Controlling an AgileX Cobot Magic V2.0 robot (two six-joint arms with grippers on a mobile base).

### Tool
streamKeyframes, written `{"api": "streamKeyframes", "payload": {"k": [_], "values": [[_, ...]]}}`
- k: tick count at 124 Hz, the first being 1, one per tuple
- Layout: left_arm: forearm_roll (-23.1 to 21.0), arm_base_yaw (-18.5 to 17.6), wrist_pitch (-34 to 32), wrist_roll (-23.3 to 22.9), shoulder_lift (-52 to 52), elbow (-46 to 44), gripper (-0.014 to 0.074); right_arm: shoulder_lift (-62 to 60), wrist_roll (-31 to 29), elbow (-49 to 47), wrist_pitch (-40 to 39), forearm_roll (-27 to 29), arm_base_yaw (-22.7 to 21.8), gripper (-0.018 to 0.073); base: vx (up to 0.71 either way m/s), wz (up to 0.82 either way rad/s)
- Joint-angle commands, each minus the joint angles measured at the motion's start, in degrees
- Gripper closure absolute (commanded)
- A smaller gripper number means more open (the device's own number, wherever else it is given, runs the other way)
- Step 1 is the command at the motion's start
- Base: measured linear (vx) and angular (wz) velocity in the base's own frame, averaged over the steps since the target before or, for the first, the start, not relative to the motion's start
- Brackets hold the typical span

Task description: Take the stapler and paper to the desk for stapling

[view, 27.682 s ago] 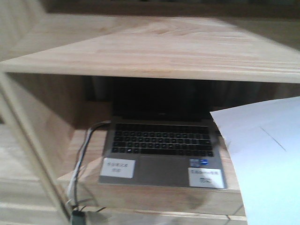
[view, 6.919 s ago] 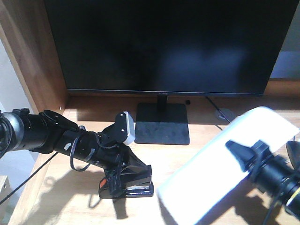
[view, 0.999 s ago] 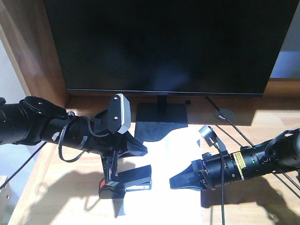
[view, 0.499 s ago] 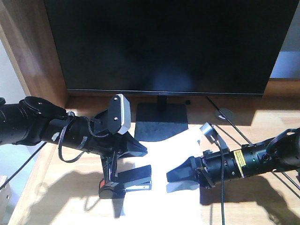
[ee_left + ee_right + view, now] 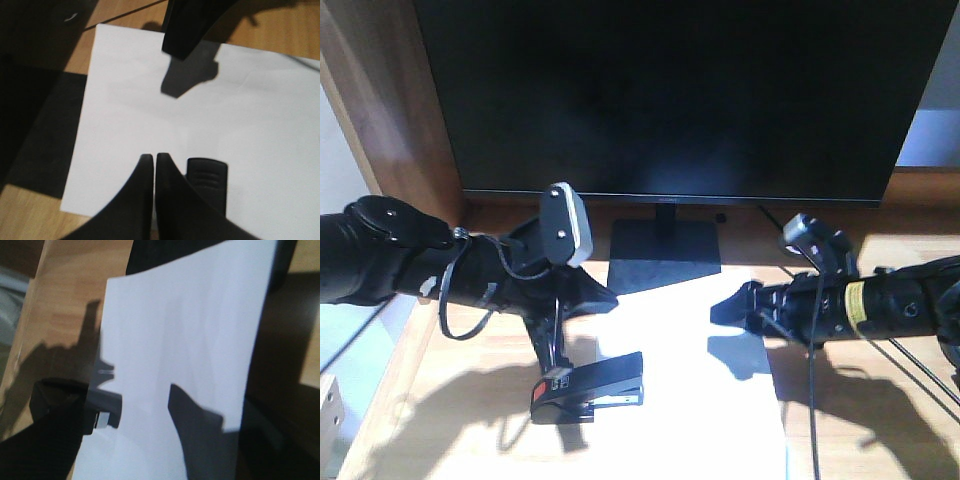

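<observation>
- I see the stapler (image 5: 588, 388) sitting on the surface (image 5: 880, 420) at the left edge of the paper (image 5: 705, 400), its jaw over that edge, its long axis running left to right with the orange end to my left.
- My left arm is clearly the nearer one: its fingers (image 5: 598, 297) hang just above and a little behind the stapler, so the stapler lies below and slightly toward me from the tips.
- In the left wrist view those fingers (image 5: 150, 172) are pressed together with nothing between them, and the stapler's ridged end (image 5: 207, 175) shows just beside them on the paper (image 5: 260, 125).
- My right fingers (image 5: 728, 312) hover over the far right part of the sheet, well apart from the stapler; they are parted wide.
- The paper lies with its far right part bent up in front of the monitor stand (image 5: 665, 256), its far corner near or touching the stand.
- I judge the left arm next draws back, away from the stapler.
</observation>
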Motion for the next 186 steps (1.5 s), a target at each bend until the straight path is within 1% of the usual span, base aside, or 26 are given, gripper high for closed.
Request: {"api": "streamKeyframes", "payload": {"k": [1,12,16,25,26,29,34,35,37,38,41,46,47,48,49,50,51,52,53,54,63,73,101,124,148,186], "values": [[4.85,-0.06,-5.55,-9.91,-4.46,-1.19,0.0603,-5.29,0.01,-0.89,3.38,-1.84,0.03,-0.0008,0.0,0.0],[13.2,-0.06,-10.11,-19.95,-6.12,-1.19,0.0603,-8.53,-0.2,-0.89,6.96,-1.84,0.03,0.0021,0.0,0.0],[18.2,-0.06,-11.71,-25.52,-7.04,-1.19,0.0603,-10.1,-0.56,-0.89,8.13,-1.84,0.03,0.0043,0.0,0.0],[26.69,-0.06,-13.04,-35.06,-8.54,-1.19,0.0603,-12.56,-0.92,-0.79,10.59,-1.84,0.03,0.0087,0.0,0.0],[28.78,-0.06,-13.18,-37.42,-8.83,-1.19,0.0603,-13.0,-0.92,-0.79,10.96,-1.84,0.03,0.0101,0.0,0.0],[30.12,-0.06,-13.33,-38.92,-9.09,-1.19,0.0603,-13.61,-0.97,-0.79,11.6,-1.84,0.03,0.0111,0.0,0.0],[35.69,-0.06,-13.45,-45.26,-9.92,-1.19,0.0603,-15.21,-1.57,-0.79,12.7,-1.84,0.03,0.0158,0.0,0.0],[35.69,-0.06,-13.45,-45.26,-9.92,-1.19,0.0603,-15.42,-1.64,-0.79,12.86,-1.84,0.03,0.0158,0.0,0.0],[37.1,-0.06,-13.45,-46.85,-10.14,-1.19,0.0603,-15.83,-1.9,-0.79,13.17,-1.84,0.03,0.0179,0.0,0.0],[39.22,-0.06,-13.45,-49.29,-10.39,-1.19,0.0603,-16.2,-2.16,-0.79,13.45,-1.84,0.03,0.0192,0.0,0.0],[40.62,-0.06,-13.45,-50.99,-10.6,-1.19,0.0603,-16.82,-2.6,-0.79,13.87,-1.84,0.03,0.0215,0.0,0.0],[47.01,-0.06,-13.48,-58.6,-11.3,-1.19,0.0603,-18.47,-4.35,-0.79,14.79,-1.84,0.03,0.0291,0.0,0.0],[47.01,-0.06,-13.48,-58.6,-11.3,-1.19,0.0603,-18.47,-4.35,-0.79,14.79,-1.84,0.03,0.0291,0.0,0.0],[49.14,-0.06,-13.48,-61.22,-11.62,-1.19,0.0603,-18.83,-4.82,-0.79,14.96,-1.84,0.03,0.0319,0.0,0.0],[49.14,-0.06,-13.48,-61.22,-11.62,-1.19,0.0603,-18.83,-4.82,-0.79,14.96,-1.84,0.03,0.0319,0.0,0.0],[51.31,-0.06,-13.48,-63.83,-11.8,-1.19,0.0603,-19.39,-5.33,-0.79,15.05,-1.84,0.03,0.0347,0.0,0.0],[51.31,-0.06,-13.48,-63.83,-11.8,-1.19,0.0603,-19.39,-5.33,-0.79,15.05,-1.84,0.03,0.0347,0.0,0.0],[53.4,-0.06,-13.48,-66.4,-12.06,-1.19,0.0603,-19.94,-5.66,-0.79,15.03,-1.84,0.03,0.0366,0.0,0.0],[53.4,-0.06,-13.48,-66.4,-12.06,-1.19,0.0603,-19.94,-5.66,-0.79,15.03,-1.84,0.03,0.0366,0.0,0.0],[54.81,-0.06,-13.48,-68.91,-12.35,-1.19,0.0603,-20.66,-6.33,-0.79,15.08,-1.84,0.03,0.0406,0.0,0.0],[63.92,-0.06,-13.48,-79.17,-13.77,-1.19,0.0603,-23.03,-7.55,-0.79,15.47,-1.84,0.03,0.0552,0.0,0.0],[68.88,-0.06,-13.93,-85.47,-15.49,-0.9,0.0603,-25.29,-8.29,-0.79,16.77,-1.84,0.03,0.0571,0.0,0.0],[69.74,-0.06,-20.72,-92.18,-22.36,5.74,0.0603,-32.45,-8.23,-0.57,20.93,-1.84,0.09,0.0564,0.0,0.0],[69.74,-0.06,-29.5,-93.9,-29.57,13.05,0.0603,-41.71,-8.58,6.83,34.23,-1.84,0.09,0.0564,0.0,0.0],[69.74,-0.06,-34.64,-93.9,-36.74,18.0,0.0603,-52.91,-8.86,15.27,32.51,-1.84,0.09,0.0564,0.0,0.0],[69.74,-0.06,-38.14,-93.84,-48.17,27.18,0.0603,-71.27,-8.86,25.79,31.5,-1.84,0.09,0.0564,0.0,0.0]]}}
